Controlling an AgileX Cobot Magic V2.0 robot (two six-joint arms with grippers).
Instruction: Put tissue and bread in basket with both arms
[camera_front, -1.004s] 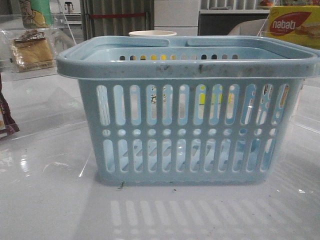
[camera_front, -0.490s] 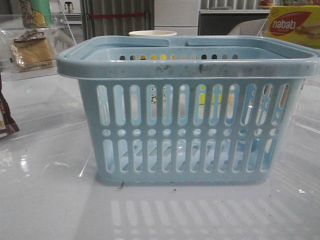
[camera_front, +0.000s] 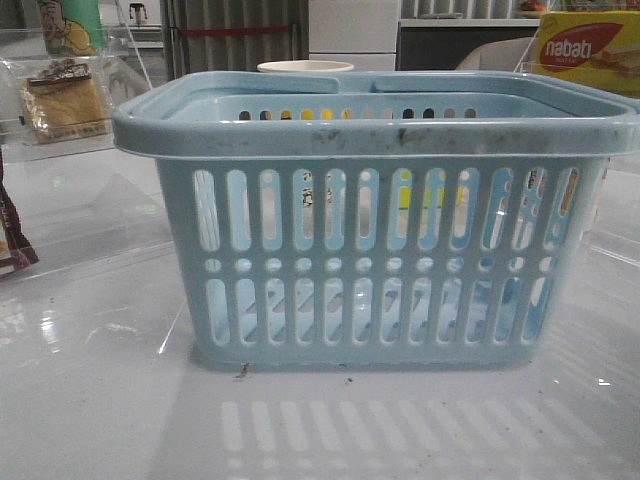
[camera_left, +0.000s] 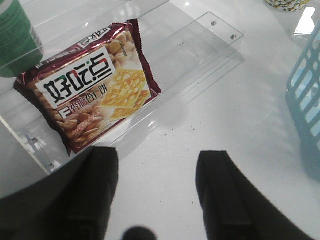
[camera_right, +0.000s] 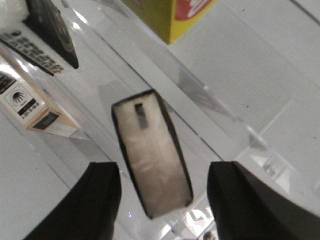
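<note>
Large light-blue slotted plastic basket (camera_front: 375, 210) square in the middle of the glossy white bench (camera_front: 100, 410), filling most of the front view and blocking whatever sits behind it; only the rim of a pale cup (camera_front: 305, 67) peeking over the far edge. Flat tan slice of bread in clear wrap (camera_front: 65, 103) propped on a clear acrylic shelf near the bench's far left corner, well apart from the basket. Yellow-and-red "nabati" box (camera_front: 590, 50) at the far right, cut off by the frame.

Left gripper (camera_left: 152, 172) spread wide, nothing between its dark fingers (camera_left: 97, 185), hovering near a dark red biscuit packet (camera_left: 92, 87) lying on a clear stand. Right gripper (camera_right: 162, 195) likewise wide apart and empty, poised over a small black-edged pack with a whitish face (camera_right: 151, 160), probably the tissue, though blur hides its print, lying on clear acrylic.
</note>
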